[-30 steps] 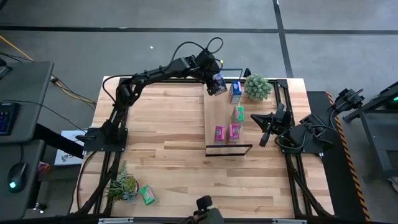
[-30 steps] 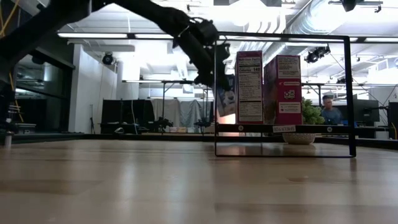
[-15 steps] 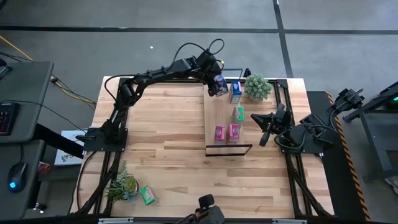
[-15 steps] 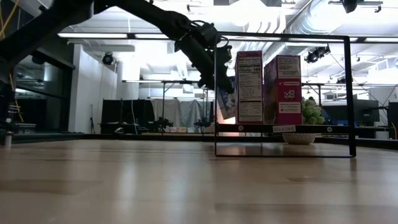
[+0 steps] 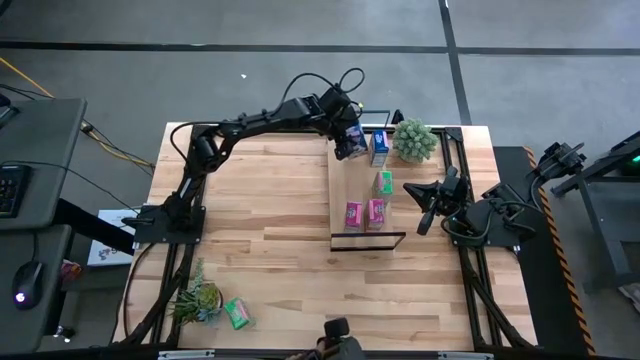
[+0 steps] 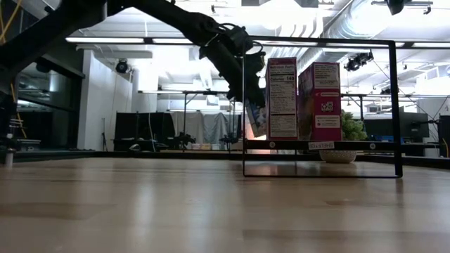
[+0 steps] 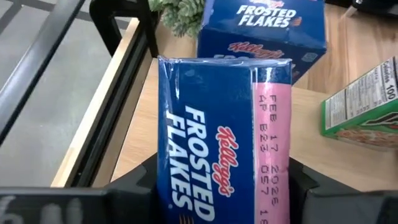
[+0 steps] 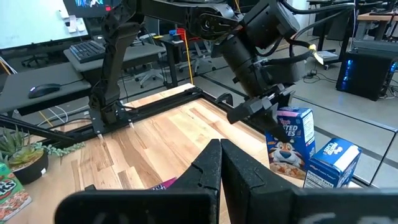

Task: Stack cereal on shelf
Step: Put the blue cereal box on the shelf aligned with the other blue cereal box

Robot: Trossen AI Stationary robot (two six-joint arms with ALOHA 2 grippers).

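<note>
The left arm stretched across the far side of the butcher-block counter (image 5: pixel 260 220), its left gripper (image 5: pixel 349 138) clamped on a small blue cardboard Frosted Flakes box (image 7: pixel 222 134) at the far end of the light-wood shelf (image 5: pixel 350 185), just beside a second blue box (image 5: pixel 379 147). The right gripper (image 5: pixel 425 207) sat closed near the shelf's right side.
</note>
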